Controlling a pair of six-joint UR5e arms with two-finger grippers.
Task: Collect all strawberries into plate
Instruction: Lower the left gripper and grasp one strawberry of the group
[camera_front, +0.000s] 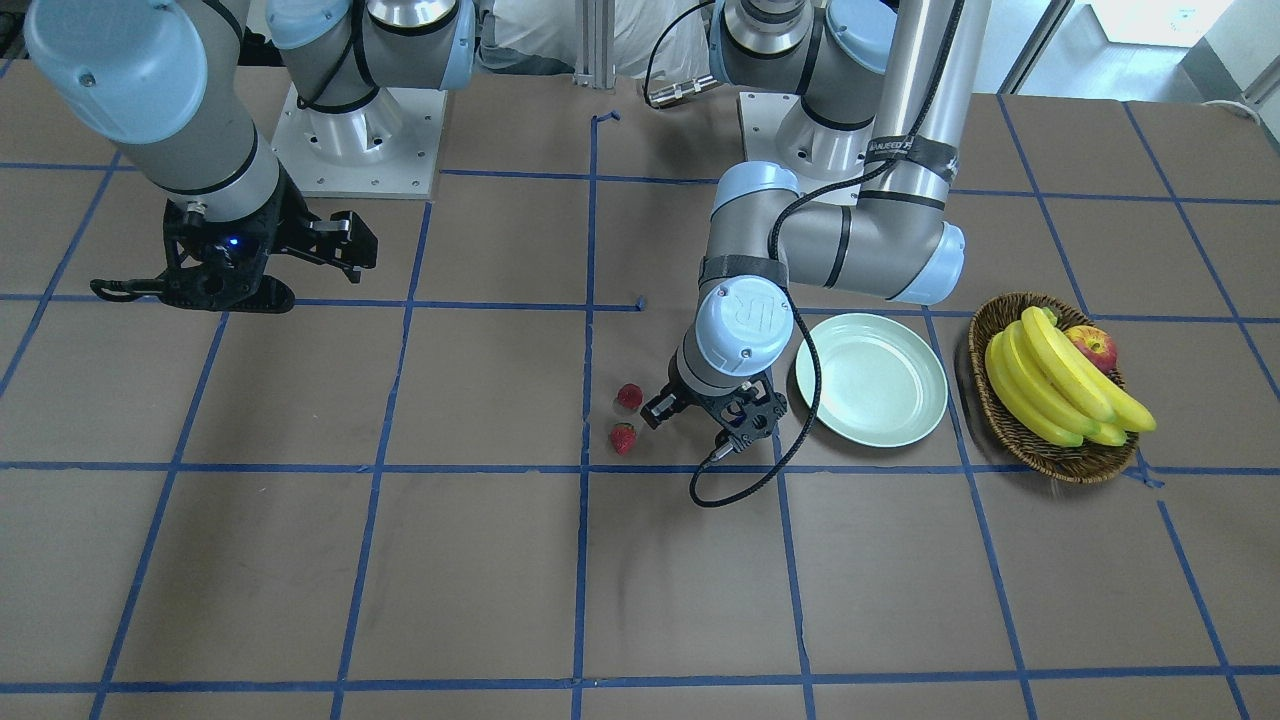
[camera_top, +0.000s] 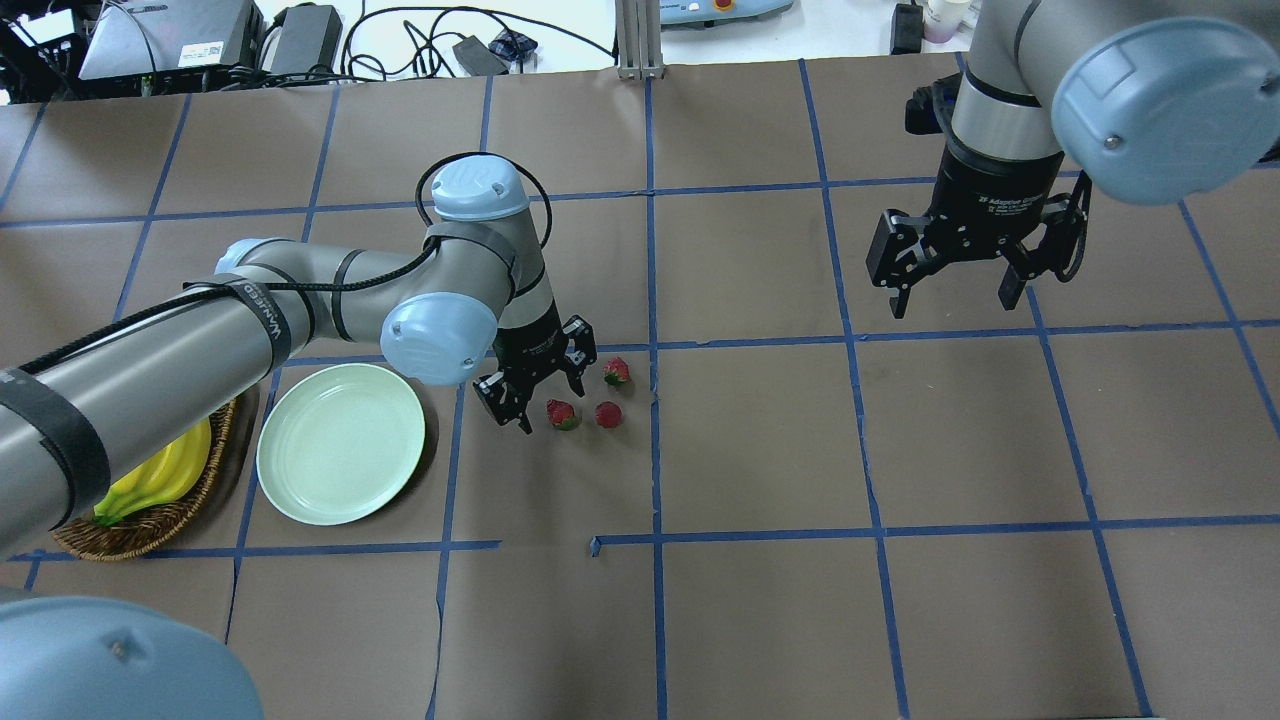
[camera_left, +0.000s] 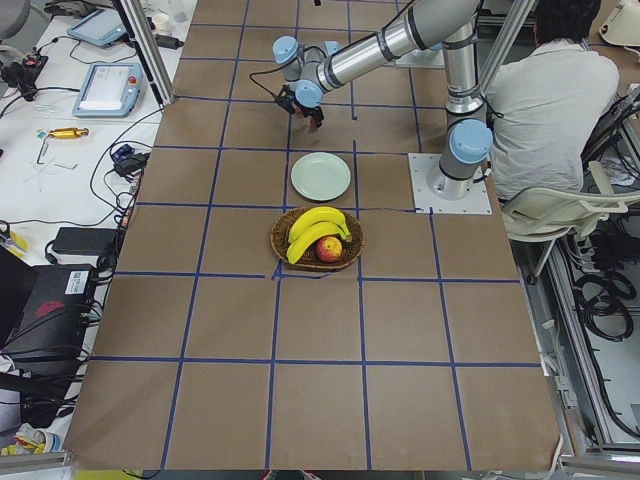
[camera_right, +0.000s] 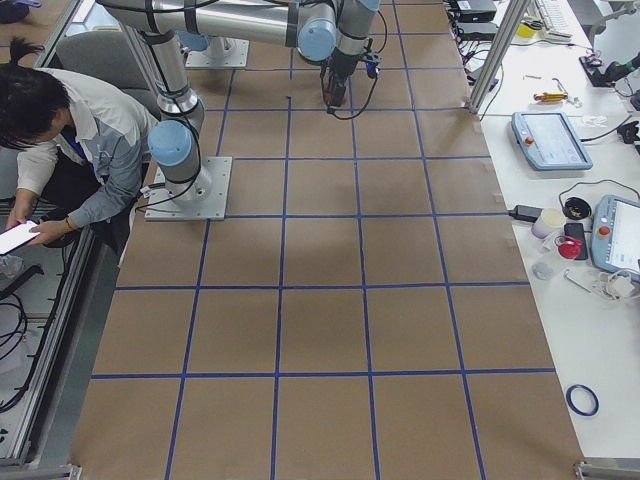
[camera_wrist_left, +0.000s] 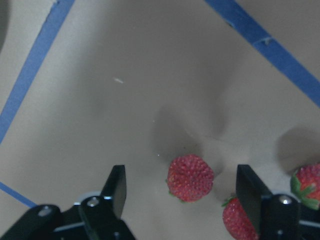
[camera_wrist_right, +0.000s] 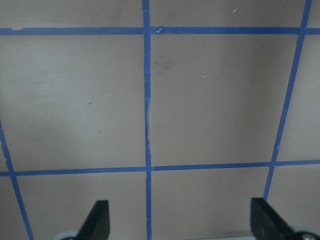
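Three strawberries (camera_top: 608, 414) lie in a tight cluster near the middle of the paper-covered table (camera_top: 760, 620), just left of a blue tape line (camera_top: 652, 300) as seen from behind the robot. None is on the plate (camera_top: 340, 443). The pale green plate sits bare close by on the cluster's left.

The left end effector (camera_top: 548, 398) hangs over the left side of the cluster, its two fingers spread wide and holding nothing. In its wrist view one strawberry (camera_wrist_left: 190, 178) shows squarely between the finger pads (camera_wrist_left: 117, 186), touching neither. A second berry (camera_wrist_left: 239, 220) lies right beside the finger on that view's right, and a third (camera_wrist_left: 307, 185) sits outside the gap, further right. How high the fingertips stand above the table cannot be read from these views.

This looks like the approach to the first pick, with all the collecting yet to do. The next move calls for a straight descent and a gentle close on the framed berry alone, taking care that the finger beside the neighbouring berry neither lands on it nor rolls it away. A short carry leftward would then bring the fruit over the plate.

The right end effector (camera_top: 952, 298) is raised well apart on the right of the table. Its fingers are wide open and empty, and its wrist view shows only bare paper and tape. Left of the plate, a wicker basket (camera_top: 150, 530) holds bananas (camera_top: 165, 475) and an apple (camera_front: 1093, 347), which are no part of this job.
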